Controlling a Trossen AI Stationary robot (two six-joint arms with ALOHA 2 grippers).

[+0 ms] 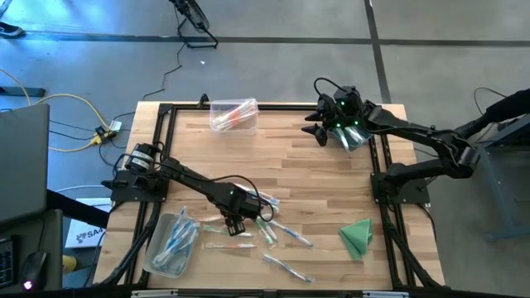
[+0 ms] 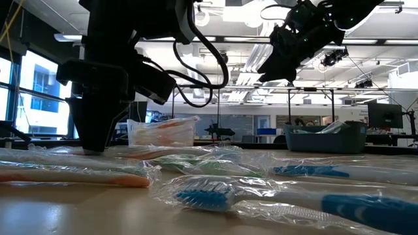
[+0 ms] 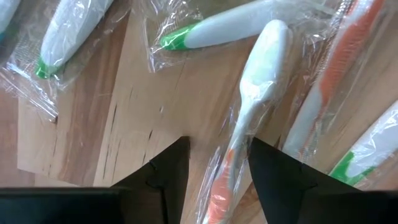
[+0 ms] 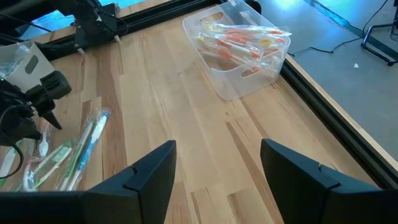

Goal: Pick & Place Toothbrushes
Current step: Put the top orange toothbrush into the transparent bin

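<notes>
I count three plastic bins on my wooden table (image 1: 315, 174). The far left bin (image 1: 233, 114) near the back rail holds wrapped brushes with orange handles, and my right wrist camera shows them lying in a loose bundle inside it (image 4: 244, 51). The near bin (image 1: 171, 242) at the front left corner holds brushes with blue accents.

The toothbrushes (image 1: 277, 234) I am sorting are thin whitish sticks with orange, green or blue trim, each sealed in crinkly clear film. They lie scattered on the wood near the front middle, just right of the near bin.

My left gripper (image 1: 234, 223) is low over that scatter. Its wrist camera shows its dark fingers (image 3: 166, 180) spread apart with a white-and-orange toothbrush (image 3: 252, 118) running between them; I cannot tell whether they touch it. My right gripper (image 1: 318, 130) hangs high over the back right of the table, fingers parted and empty.

Only the overhead view shows the folded green cloth (image 1: 357, 235) at the front right. Only the low camera shows a blue brush head (image 2: 201, 194) up close in its wrapper.
</notes>
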